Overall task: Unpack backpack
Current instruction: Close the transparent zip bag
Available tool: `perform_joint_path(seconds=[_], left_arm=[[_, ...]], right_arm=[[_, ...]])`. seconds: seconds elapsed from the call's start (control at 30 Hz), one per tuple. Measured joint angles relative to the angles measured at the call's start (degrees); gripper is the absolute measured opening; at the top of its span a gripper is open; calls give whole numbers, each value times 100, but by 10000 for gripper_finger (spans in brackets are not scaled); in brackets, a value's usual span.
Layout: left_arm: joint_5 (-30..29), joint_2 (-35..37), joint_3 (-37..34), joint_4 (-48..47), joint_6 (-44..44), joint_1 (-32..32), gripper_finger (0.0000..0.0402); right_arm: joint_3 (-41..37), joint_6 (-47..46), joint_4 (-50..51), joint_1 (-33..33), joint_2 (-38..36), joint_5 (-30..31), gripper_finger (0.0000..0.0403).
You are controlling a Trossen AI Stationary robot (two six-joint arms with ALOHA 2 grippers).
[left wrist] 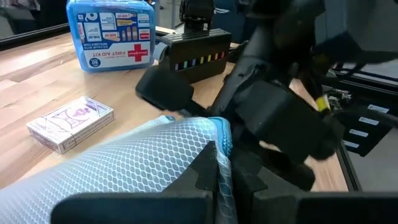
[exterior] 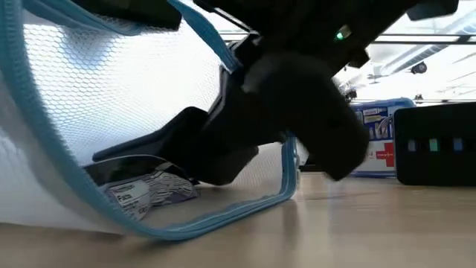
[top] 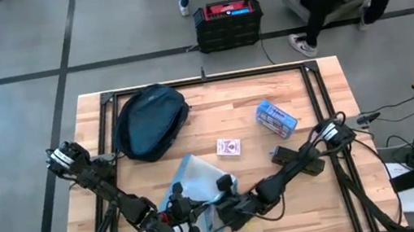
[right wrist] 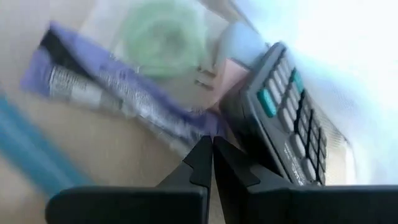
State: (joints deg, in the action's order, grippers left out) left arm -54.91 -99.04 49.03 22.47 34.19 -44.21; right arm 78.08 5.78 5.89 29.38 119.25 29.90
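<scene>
The dark navy backpack (top: 150,122) lies flat at the table's far left, and neither gripper touches it. Near the front edge lies a clear mesh zip pouch (top: 197,179) with a blue zipper rim. My left gripper (left wrist: 219,163) is shut on that rim and holds the pouch's mouth up. My right gripper (right wrist: 209,148) is shut and reaches inside the pouch (exterior: 111,89). Its tips are at a purple packet (right wrist: 118,87), beside a dark calculator (right wrist: 283,124) and a pale green item (right wrist: 163,34). My left gripper pinches the pouch's blue zipper rim (left wrist: 224,134) between its two fingers, at the upper lip of the open mouth. The lip is lifted, while the pouch's lower side (exterior: 216,216) rests on the table. My right gripper's shut fingertips sit at the purple packet's edge (right wrist: 186,134); whether they touch it, I cannot tell.
A blue first aid kit (top: 276,119), a card deck (top: 228,147) and a small black box with coloured keys (left wrist: 199,53) lie on the table's right half. On the floor beyond the far edge stand a black box with a red top (top: 227,16) and people's legs (top: 313,1).
</scene>
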Motion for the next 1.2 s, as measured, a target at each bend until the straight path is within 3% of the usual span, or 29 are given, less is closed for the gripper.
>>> perform_joint_path(seconds=[0.13, 0.27, 0.5, 0.67, 0.83, 1.03, 1.2], left_arm=[[111, -294, -1, 57, 212, -4, 0], [352, -708, 1, 391, 262, -4, 0], [843, -1123, 1, 1206, 238, 0, 6], [1406, -1268, 1, 1565, 277, 0, 51], [1843, -1253, 3, 1658, 280, 0, 136], [2239, -1008, 3, 1684, 26, 15, 235], [2231, -832, 12, 1875, -648, 248, 284]], right_arm=[[0, -255, 919, 163, -404, -486, 0], [-74, -734, 1903, 409, -748, -587, 0], [-514, -2269, 2906, 891, -1245, 282, 0], [-964, -3392, 2544, 871, -1248, 259, 12], [-1535, -4239, 1650, 801, -1247, 161, 85], [-2090, -4439, 119, 812, -1236, -137, 176], [-2174, -4762, -32, 724, -1232, 336, 197]])
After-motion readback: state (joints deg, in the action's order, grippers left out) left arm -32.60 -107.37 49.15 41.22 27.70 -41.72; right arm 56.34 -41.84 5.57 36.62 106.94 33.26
